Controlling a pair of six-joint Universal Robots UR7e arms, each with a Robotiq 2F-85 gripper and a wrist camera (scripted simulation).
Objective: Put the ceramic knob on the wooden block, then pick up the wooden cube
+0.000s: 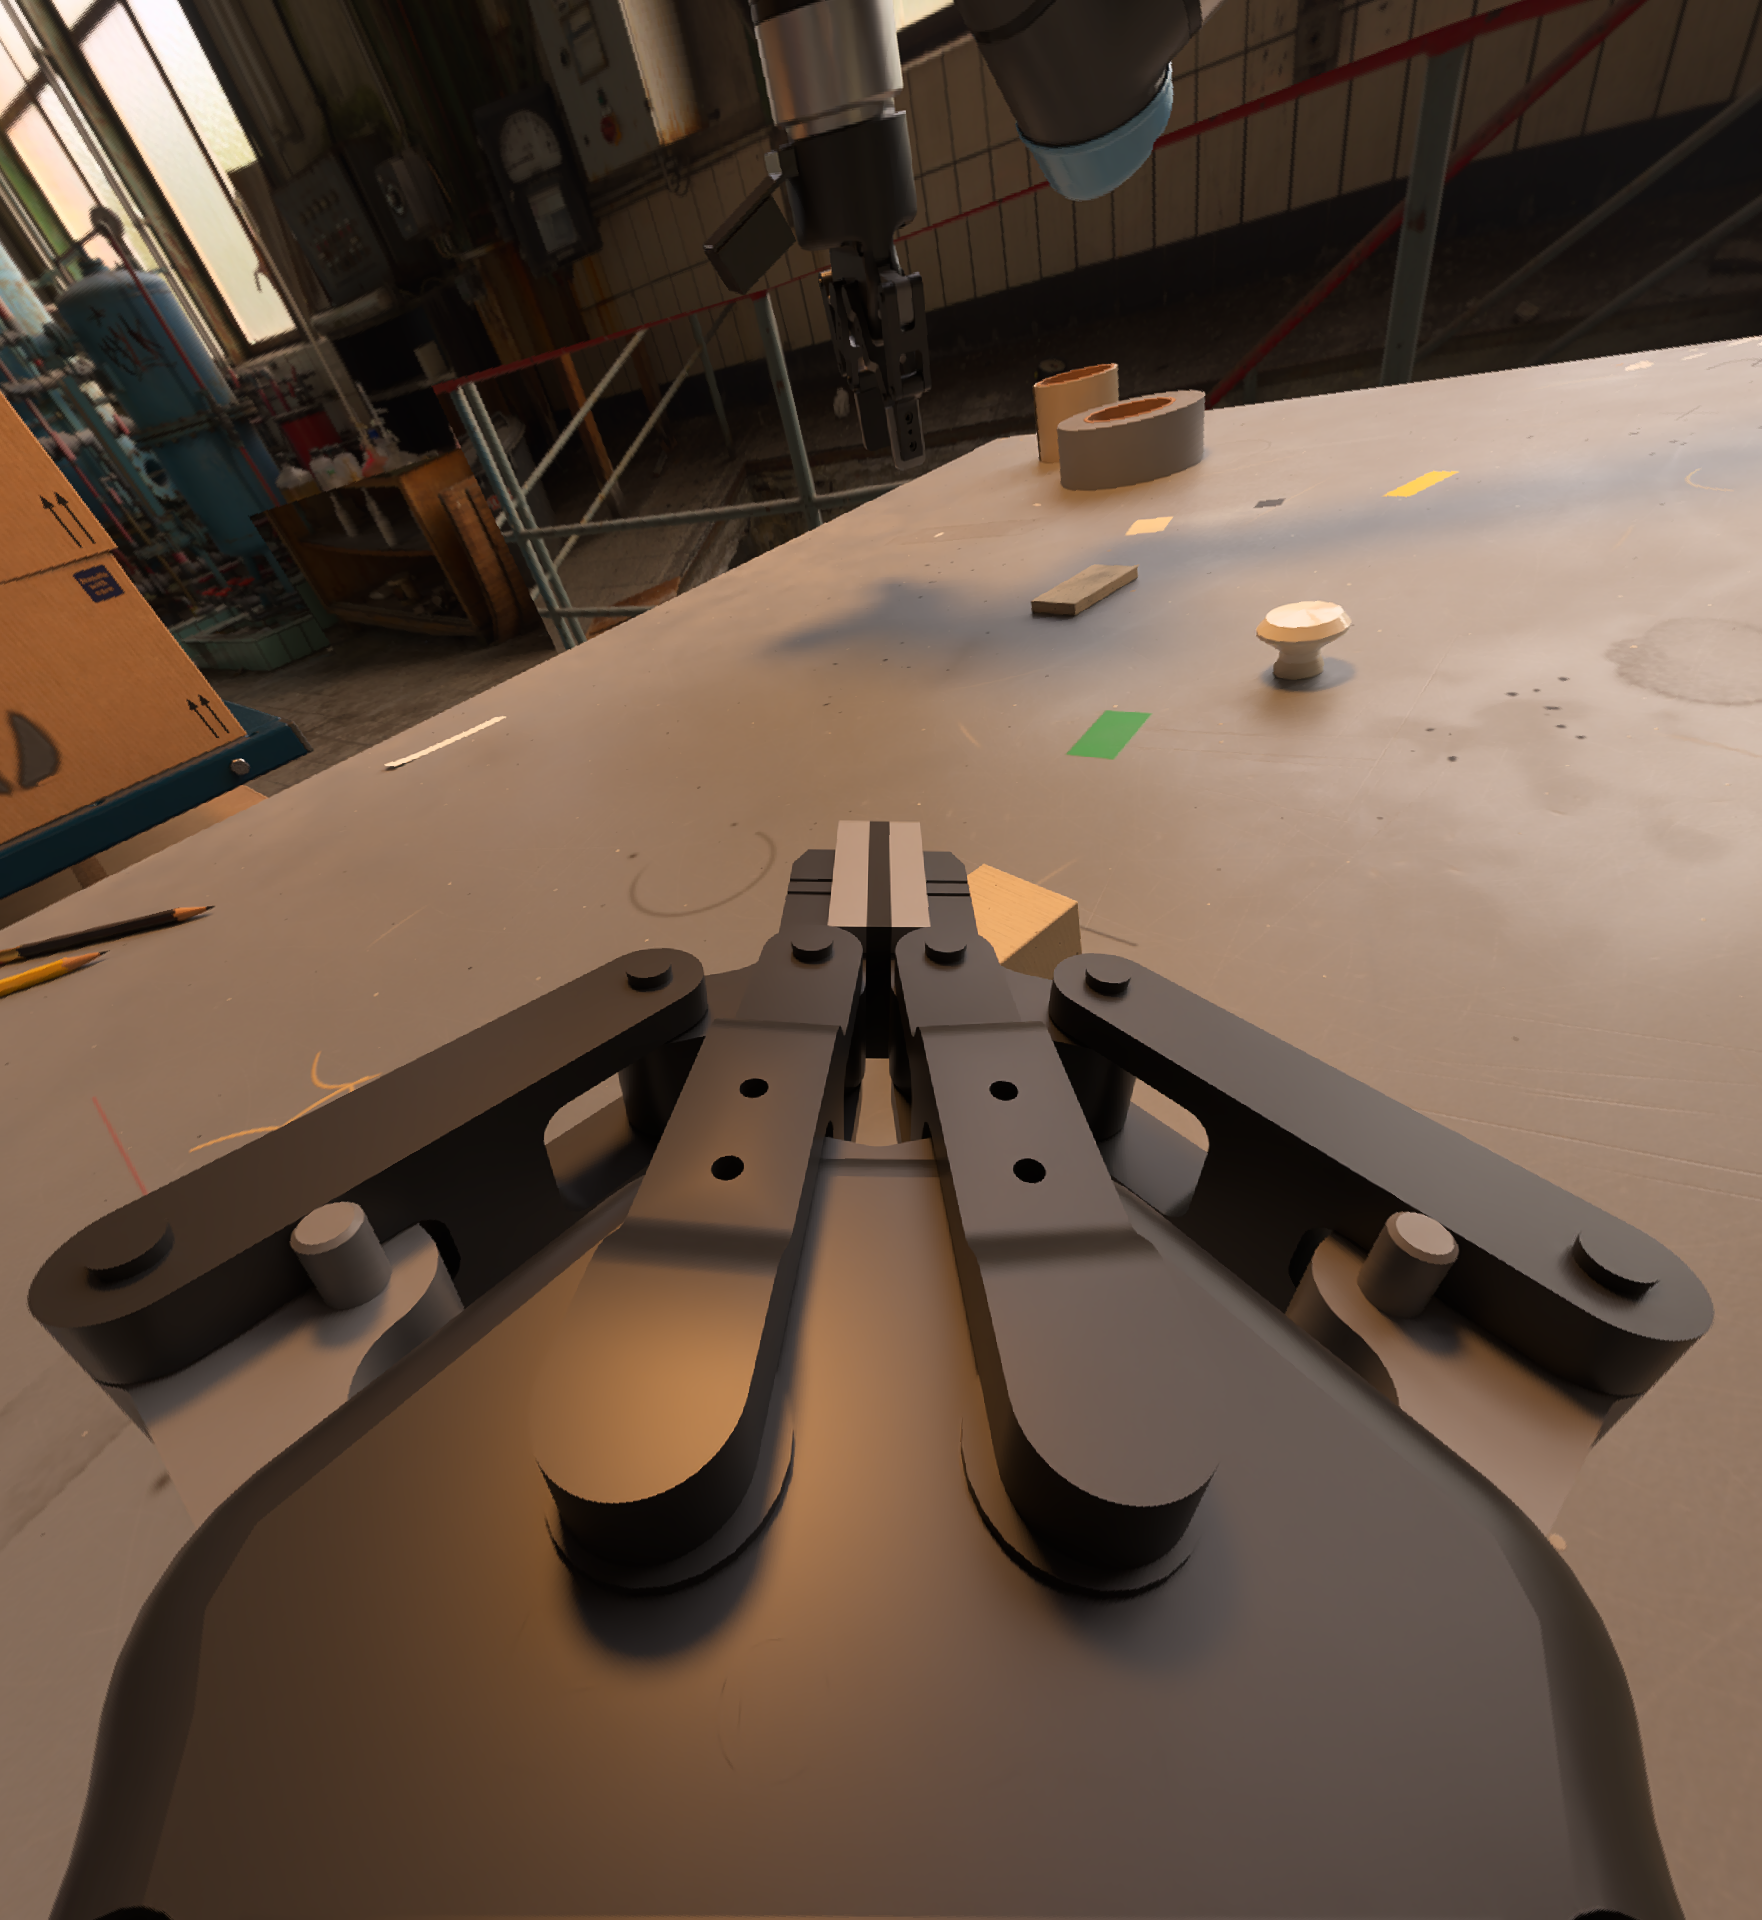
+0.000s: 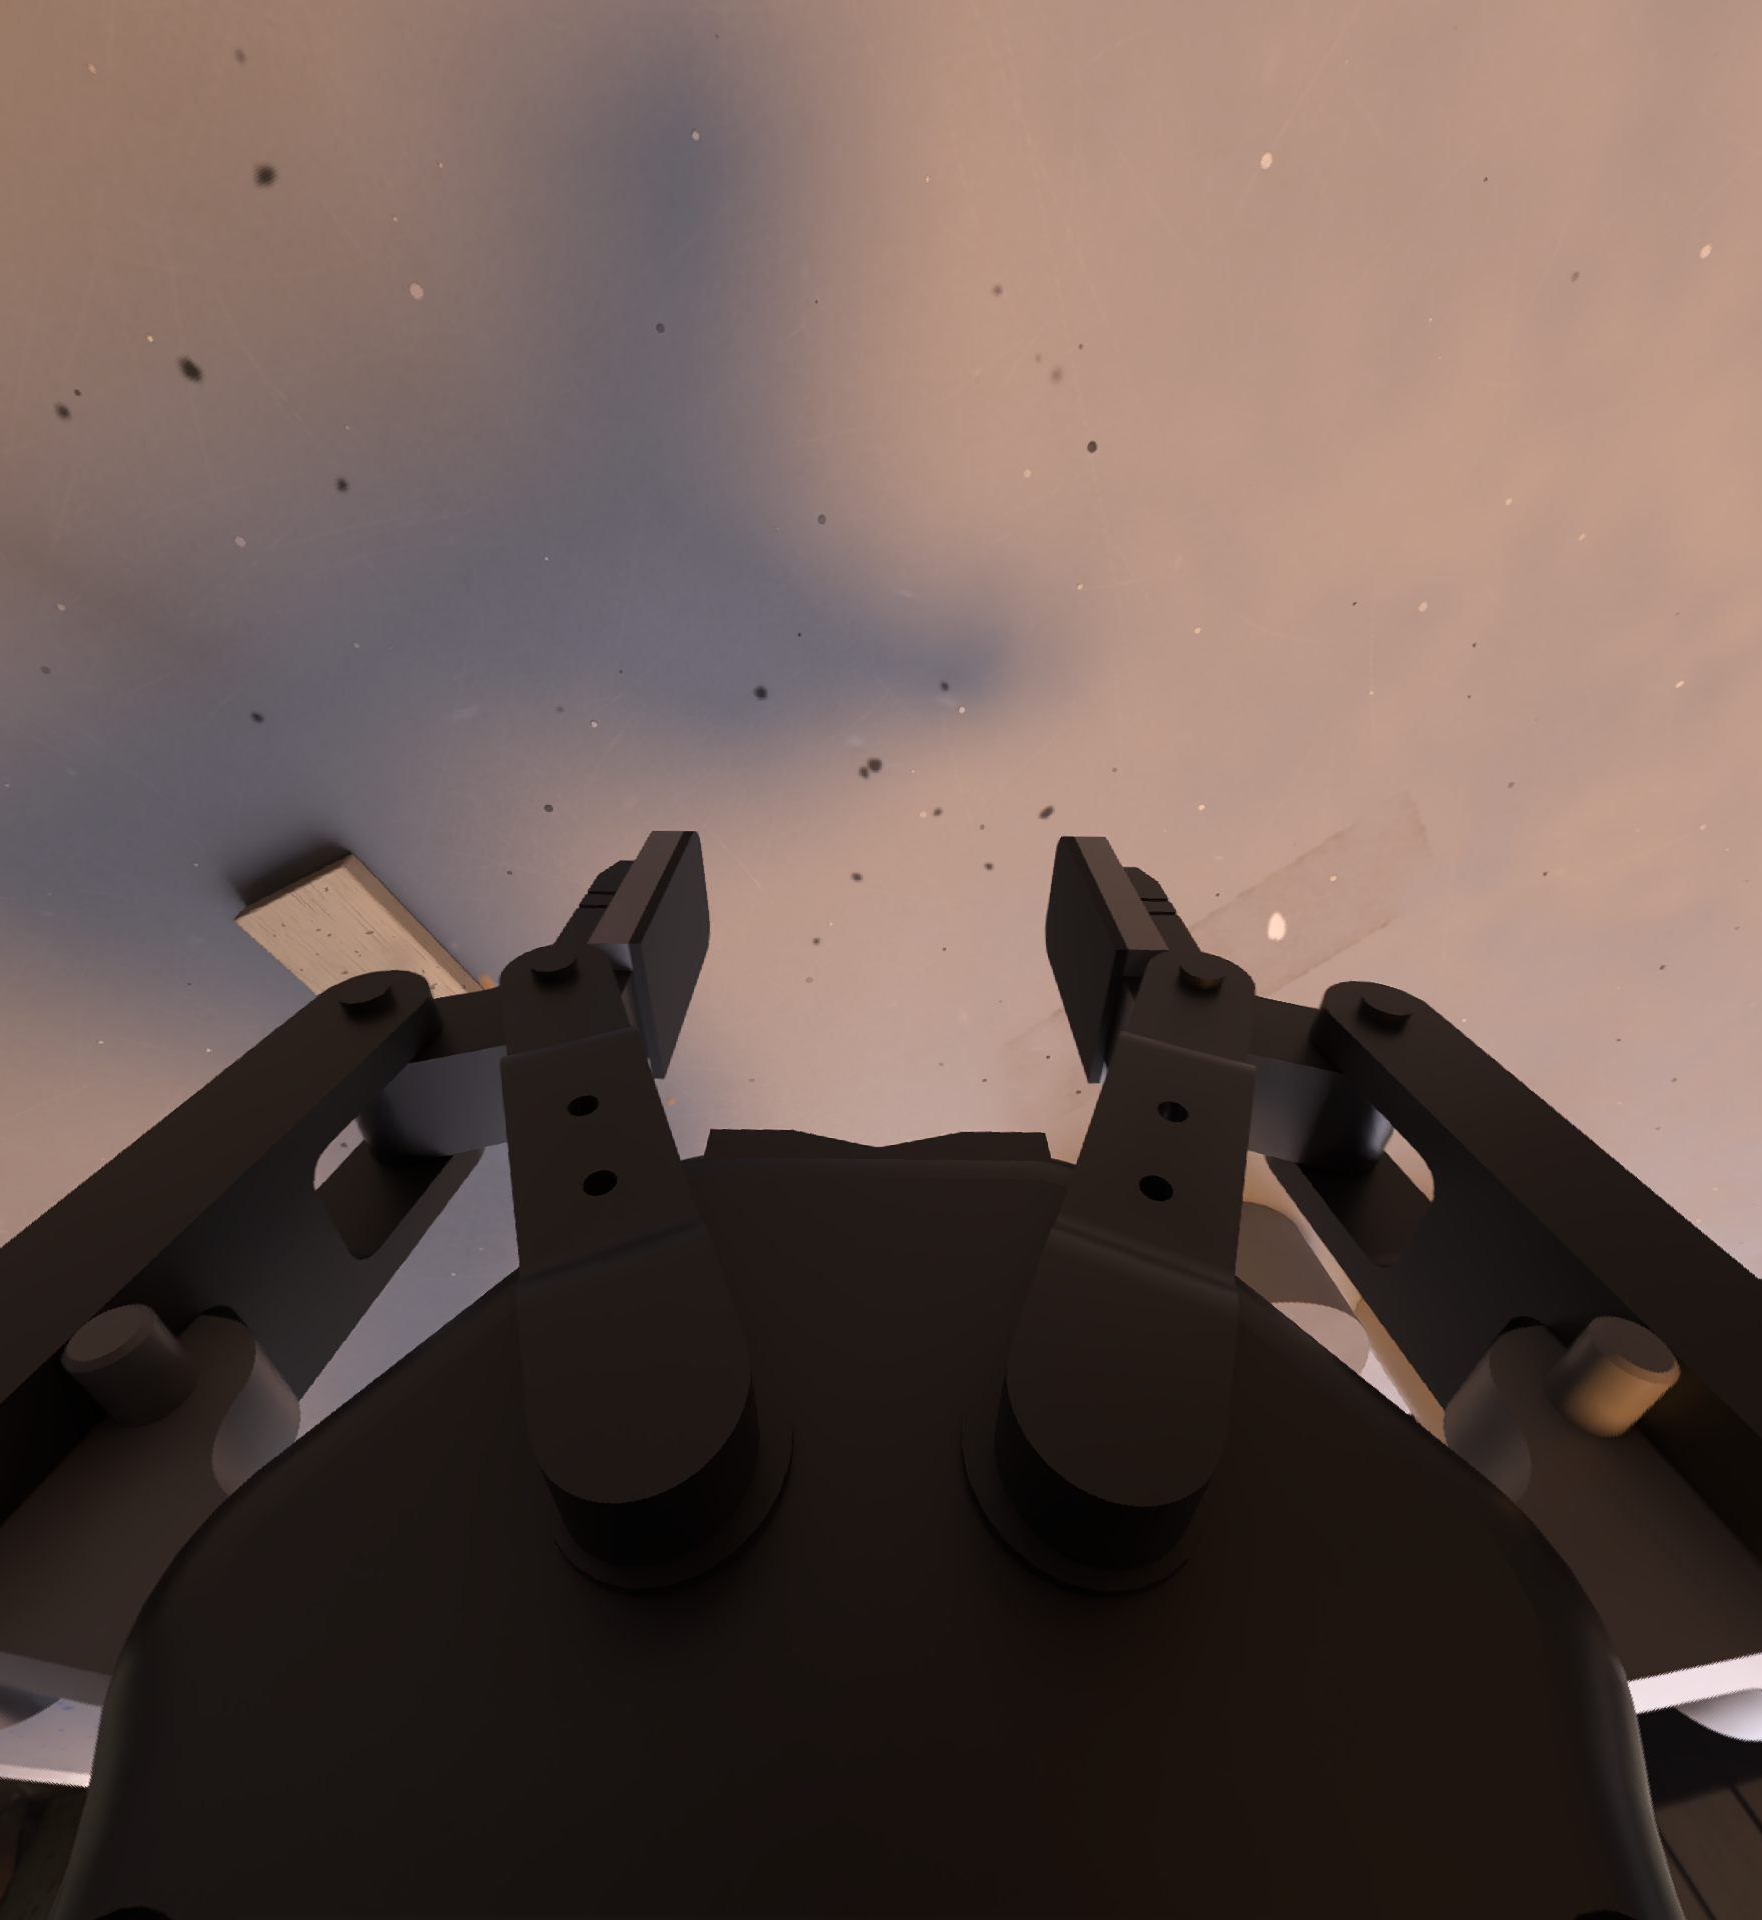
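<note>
My left gripper (image 1: 878, 862) is shut with its pads together and nothing between them, low over the table. The light wooden cube (image 1: 1031, 920) sits on the table just right of its fingertips, partly hidden by them. The cream ceramic knob (image 1: 1301, 636) stands upright farther ahead to the right. The flat wooden block (image 1: 1083, 589) lies beyond it to the left; in the right wrist view one end of the block (image 2: 347, 920) shows left of my fingers. My right gripper (image 2: 877, 935) is open and empty above bare table; it also shows in the left wrist view (image 1: 887, 416), high near the far edge.
Two tape rolls, one grey (image 1: 1131, 442) and one cream (image 1: 1074, 400), stand at the far table edge. A green tape mark (image 1: 1109, 734) lies between cube and knob. Two pencils (image 1: 98, 930) lie at the left. Cardboard boxes (image 1: 25, 623) stand beyond the left edge.
</note>
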